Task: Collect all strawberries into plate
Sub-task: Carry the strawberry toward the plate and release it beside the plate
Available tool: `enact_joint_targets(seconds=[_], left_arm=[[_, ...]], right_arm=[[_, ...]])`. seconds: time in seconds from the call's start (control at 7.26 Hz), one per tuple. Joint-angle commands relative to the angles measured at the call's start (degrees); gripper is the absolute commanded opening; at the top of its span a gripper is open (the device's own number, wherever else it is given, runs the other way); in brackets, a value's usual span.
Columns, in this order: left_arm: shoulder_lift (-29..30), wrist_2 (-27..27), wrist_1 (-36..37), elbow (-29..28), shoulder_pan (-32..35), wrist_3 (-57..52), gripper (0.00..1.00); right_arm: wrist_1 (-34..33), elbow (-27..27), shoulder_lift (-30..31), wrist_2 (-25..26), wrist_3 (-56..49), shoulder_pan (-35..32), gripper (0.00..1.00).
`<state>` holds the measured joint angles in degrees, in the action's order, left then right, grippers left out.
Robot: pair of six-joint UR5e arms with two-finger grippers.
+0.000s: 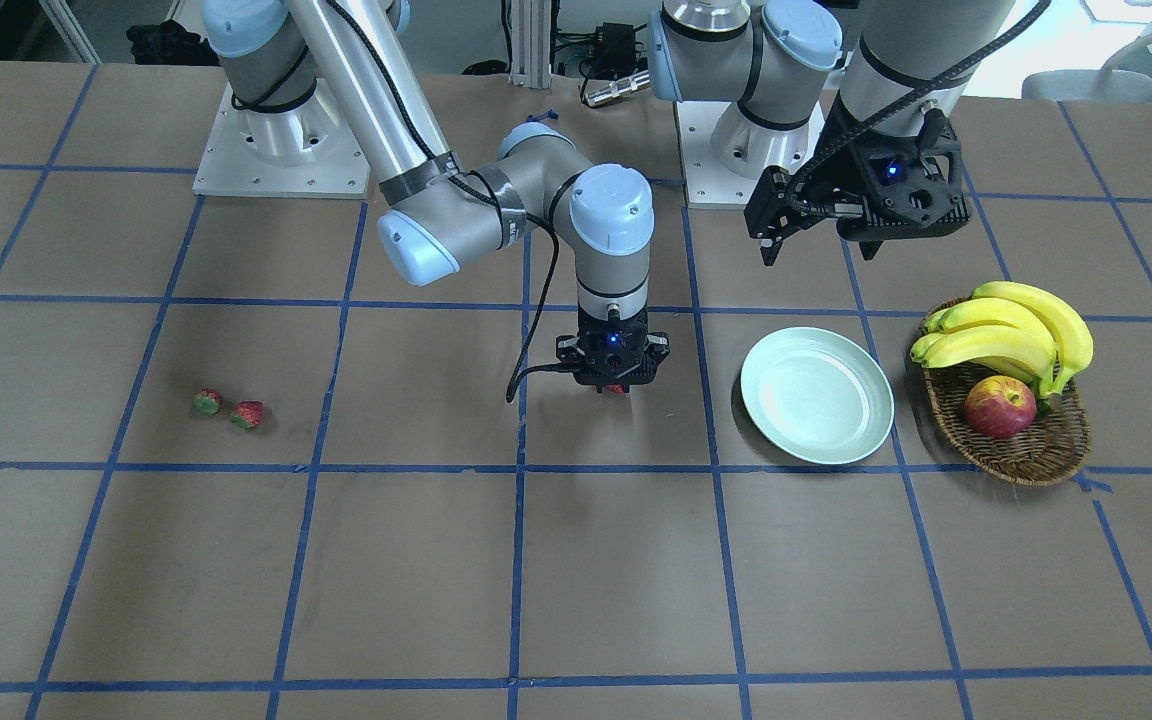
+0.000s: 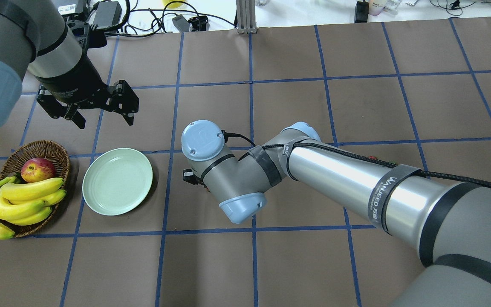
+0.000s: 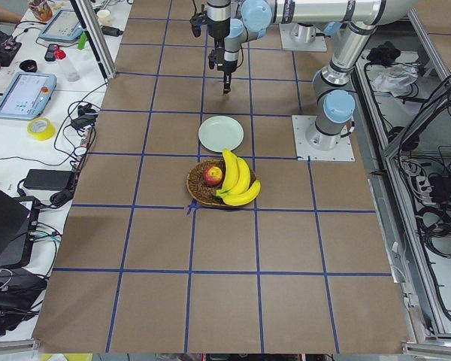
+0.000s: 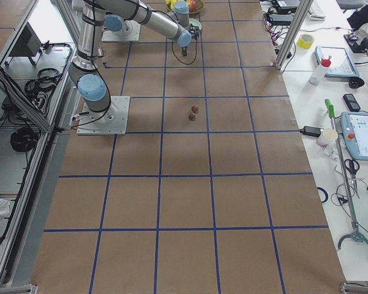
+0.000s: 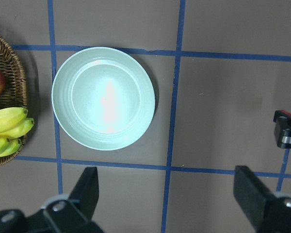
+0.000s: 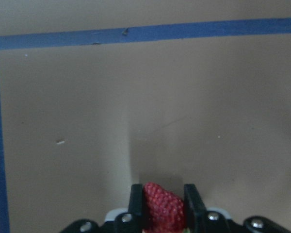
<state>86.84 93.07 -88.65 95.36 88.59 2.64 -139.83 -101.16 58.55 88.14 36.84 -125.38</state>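
Observation:
My right gripper is shut on one strawberry, held just above the table left of the plate in the front view; its red tip shows under the fingers. Two more strawberries lie side by side on the table far to that view's left, and also show in the right side view. The pale green plate is empty. My left gripper hangs open and empty above the table behind the plate; its wrist view looks down on the plate.
A brown wicker basket with a bunch of bananas and a red-yellow apple stands right beside the plate. Blue tape lines grid the brown table. The arm bases stand at the table's back edge.

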Motion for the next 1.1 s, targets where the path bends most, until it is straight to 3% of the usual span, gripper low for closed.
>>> enact_joint_targets(seconds=[0.0, 0.28, 0.69, 0.96], left_arm=[[0.0, 0.01, -0.03, 0.0, 0.01, 0.0, 1.0], [-0.09, 0.01, -0.12, 0.0, -0.17, 0.0, 1.0], [-0.09, 0.01, -0.12, 0.0, -0.17, 0.0, 1.0], [-0.01, 0.01, -0.12, 0.0, -0.17, 0.0, 1.0]], right_arm=[[-0.01, 1.05, -0.29, 0.71, 0.25, -0.22, 0.99], [0.78, 0.79, 5.05, 0.89, -3.15, 2.22, 1.0], [18.58, 0.09, 16.21, 1.15, -18.16, 19.16, 1.0], [20.48, -2.97, 18.26, 9.73, -30.87, 29.79, 1.0]])
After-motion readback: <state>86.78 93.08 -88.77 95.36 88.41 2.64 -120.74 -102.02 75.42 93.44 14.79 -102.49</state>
